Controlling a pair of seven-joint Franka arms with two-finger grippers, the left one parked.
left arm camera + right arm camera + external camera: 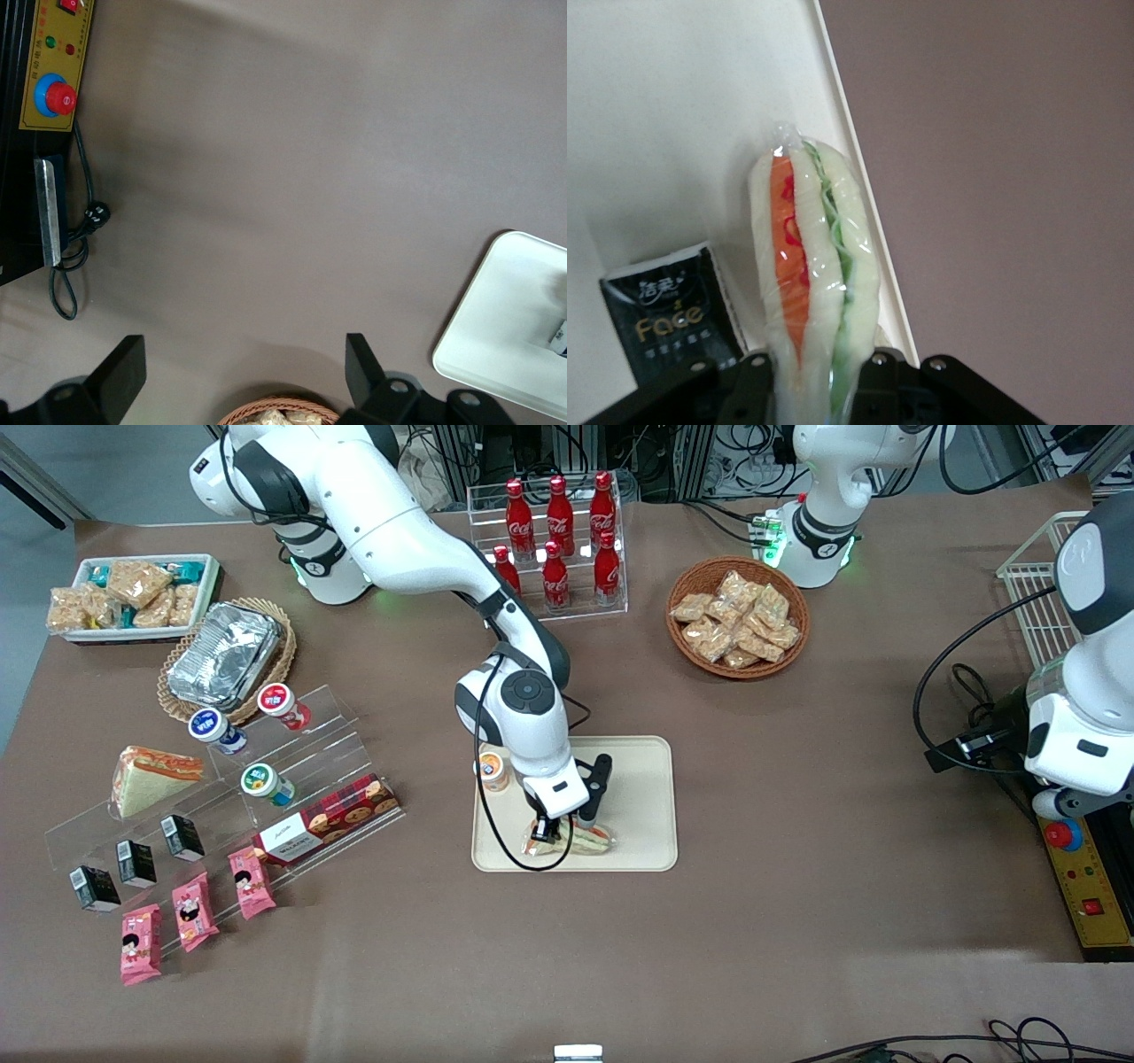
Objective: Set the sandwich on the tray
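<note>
The sandwich [588, 840] [818, 266], a clear-wrapped wedge of white bread with orange-red and green layers, is low over the cream tray [640, 781] [673, 124], at the tray's edge nearest the front camera. My right gripper [560, 828] [815, 385] is opening around the sandwich, one black finger [751, 382] at each bread face. The wedge's tip lies along the tray's rim. I cannot tell whether it touches the tray floor.
On the tray sit a black "Face" packet [671, 320] beside the sandwich and a small orange-lidded jar [493, 771]. A look-alike wedge [149, 776] rests on the acrylic shelf. Cola bottles [558, 540] and a snack basket [737, 616] stand farther from the camera.
</note>
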